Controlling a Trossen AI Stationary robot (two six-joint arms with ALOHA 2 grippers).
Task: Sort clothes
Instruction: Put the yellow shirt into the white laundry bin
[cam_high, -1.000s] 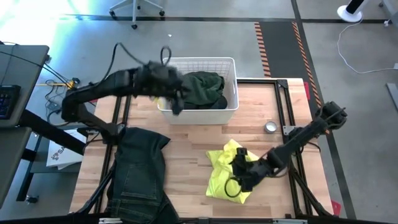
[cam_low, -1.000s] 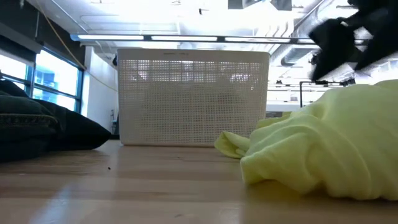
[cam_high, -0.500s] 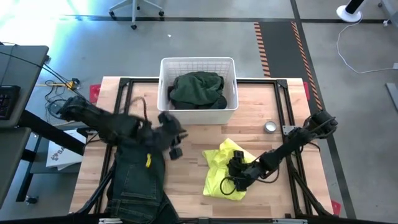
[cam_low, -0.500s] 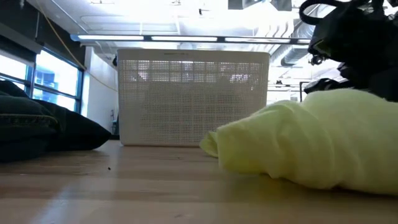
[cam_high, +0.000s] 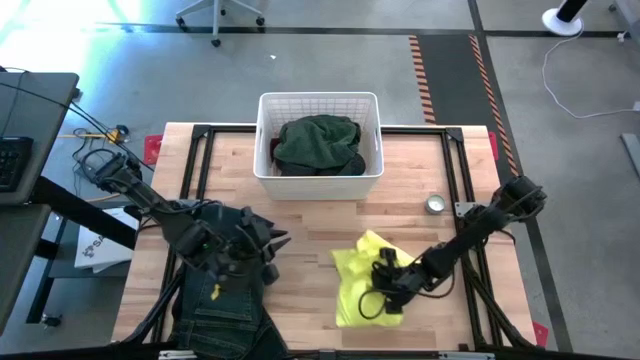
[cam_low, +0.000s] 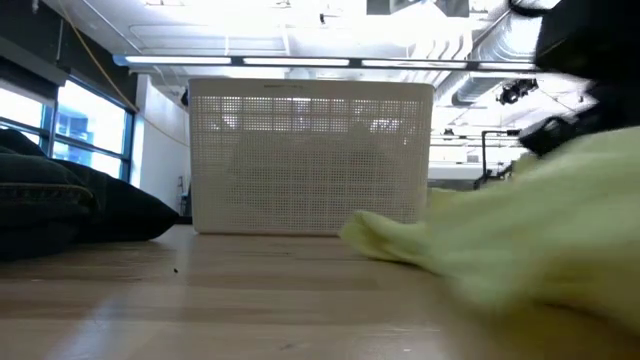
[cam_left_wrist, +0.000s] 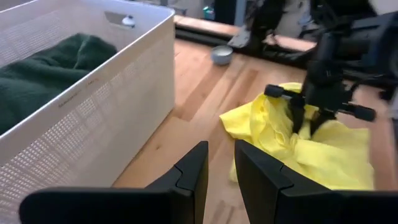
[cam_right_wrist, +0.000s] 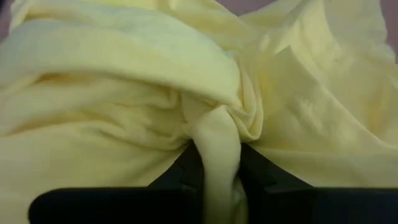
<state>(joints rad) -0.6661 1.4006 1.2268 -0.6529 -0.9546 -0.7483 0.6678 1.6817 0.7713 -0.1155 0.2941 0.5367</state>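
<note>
Right hand (cam_high: 385, 292) low on the tabletop (cam_high: 310, 230), in front of the white basket (cam_high: 318, 105) and toward its right; clenched on a bunched fold of the bright yellow shirt (cam_high: 362, 278). Fold pinched between the two dark fingers (cam_right_wrist: 186, 167) in the right wrist view. Rest of the shirt crumpled around the hand, lying on the wood.

Left hand (cam_high: 266, 252) in front of the basket toward its left, over the dark denim jeans (cam_high: 215, 305); fingers (cam_left_wrist: 194, 169) close together, narrow gap, nothing between them. Jeans spread on the tabletop's front left part, reaching past its front edge.

Dark green garment (cam_high: 315, 142) heaped inside the basket, filling most of it. Small round metal tin (cam_high: 435, 205) on the tabletop just right of the basket's front corner.
</note>
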